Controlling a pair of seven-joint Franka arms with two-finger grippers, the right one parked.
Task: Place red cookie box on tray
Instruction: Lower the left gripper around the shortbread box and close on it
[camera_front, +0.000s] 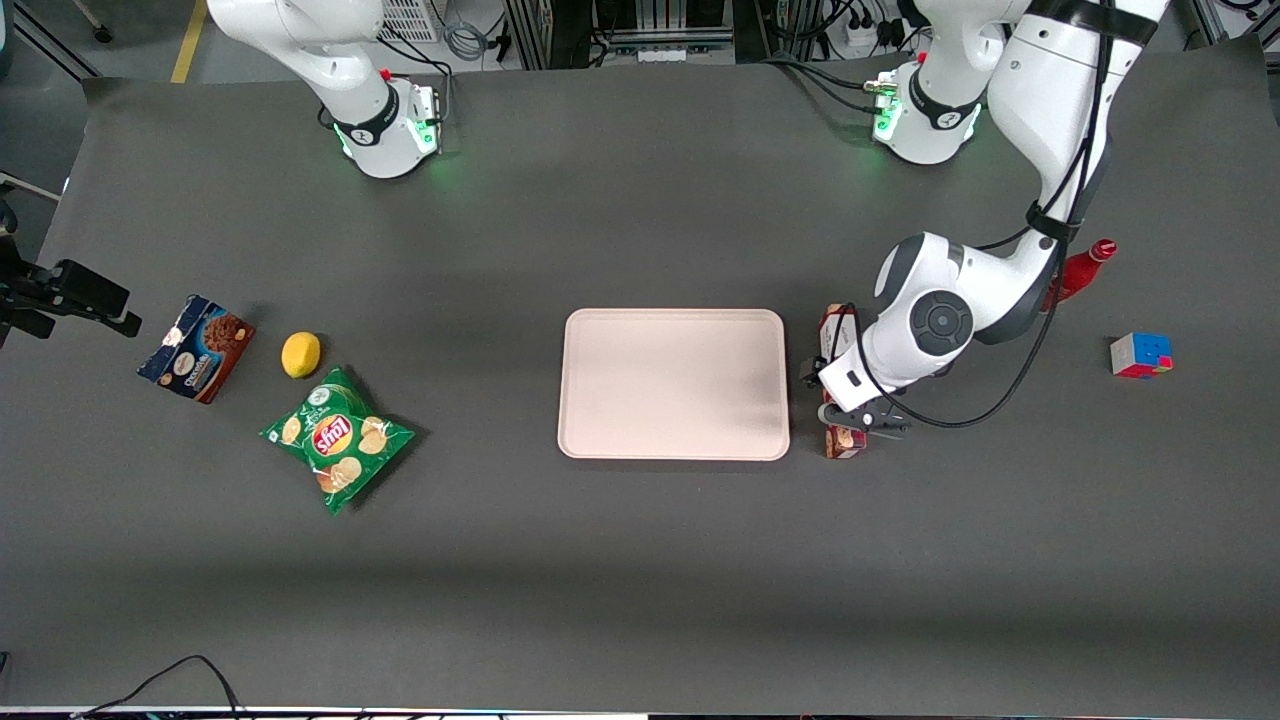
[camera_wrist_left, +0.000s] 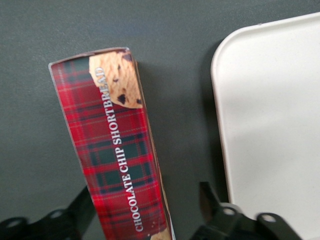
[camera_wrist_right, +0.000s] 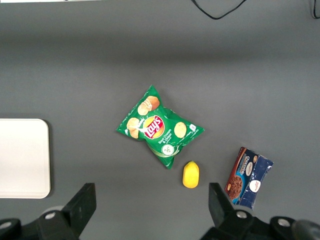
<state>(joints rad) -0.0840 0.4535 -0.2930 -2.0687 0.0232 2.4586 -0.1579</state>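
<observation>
The red cookie box (camera_front: 845, 441) lies flat on the table beside the short edge of the pale pink tray (camera_front: 673, 384), toward the working arm's end. Its length runs along that edge. My gripper (camera_front: 852, 408) is low over the box's middle and hides that part in the front view. In the left wrist view the gripper (camera_wrist_left: 145, 206) is open and straddles the tartan box (camera_wrist_left: 115, 150), one dark finger on each long side with a gap on the tray side. The tray (camera_wrist_left: 275, 125) has nothing on it.
A red bottle (camera_front: 1080, 270) and a colour cube (camera_front: 1140, 354) sit toward the working arm's end. Toward the parked arm's end lie a green chips bag (camera_front: 337, 437), a lemon (camera_front: 301, 354) and a dark blue chocolate cookie box (camera_front: 196, 348).
</observation>
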